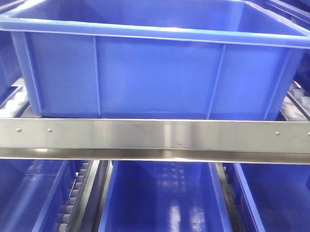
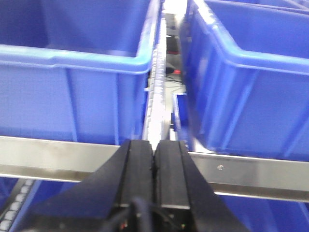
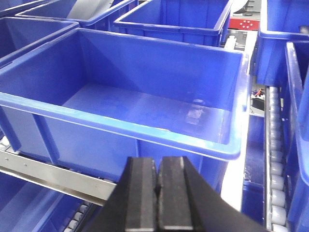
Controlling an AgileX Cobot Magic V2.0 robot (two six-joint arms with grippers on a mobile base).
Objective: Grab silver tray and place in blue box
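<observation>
On the upper rack level, right behind its steel front rail (image 1: 159, 139), the blue box (image 1: 157, 70) sat square to my front camera, its thick rim lip running across the top of the view and its ribbed wall coming down to the rail. From the right wrist camera I could see down into it: the floor was bare and glossy, with nothing lying inside. The silver tray did not show in any of my three views, so I could not say where it was. My right pincer (image 3: 157, 181) hung just in front of the box's near rim, its two black fingers pressed flat together with only a thin seam between them and nothing held. My left pincer (image 2: 154, 164) was likewise closed on nothing, fingers touching, and it pointed at the gap between two more blue crates (image 2: 72, 92), where a roller track (image 2: 155, 96) ran away from the rail. On the right wrist view a second roller track (image 3: 275, 145) ran along the box's right side, and further crates (image 3: 178, 19) stood behind it. Below the rail, on the lower level, I saw other blue bins (image 1: 161, 203) with shiny floors.
</observation>
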